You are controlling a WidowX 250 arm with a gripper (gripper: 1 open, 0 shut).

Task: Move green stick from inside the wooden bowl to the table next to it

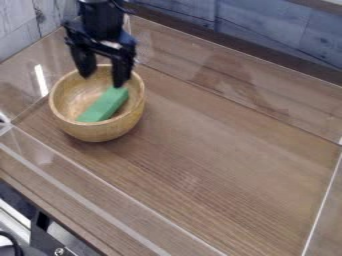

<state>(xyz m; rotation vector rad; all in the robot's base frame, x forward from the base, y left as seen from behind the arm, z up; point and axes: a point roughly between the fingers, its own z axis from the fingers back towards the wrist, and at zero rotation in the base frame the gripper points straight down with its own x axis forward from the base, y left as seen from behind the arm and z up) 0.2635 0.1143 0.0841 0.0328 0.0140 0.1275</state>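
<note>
Blurred claw (103, 62) above the bowl (131, 122).

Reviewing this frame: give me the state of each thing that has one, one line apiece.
green stick: inside the wooden bowl, lying slantwise, not held
wooden bowl: upright, uncovered, holding the green stick
gripper: open, blurred, over the bowl's far part
table: bowl standing on it, stick not yet moved onto it

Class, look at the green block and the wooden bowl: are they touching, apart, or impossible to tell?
Touching: the camera view shows the green block lying inside the wooden bowl, resting on it.
</note>
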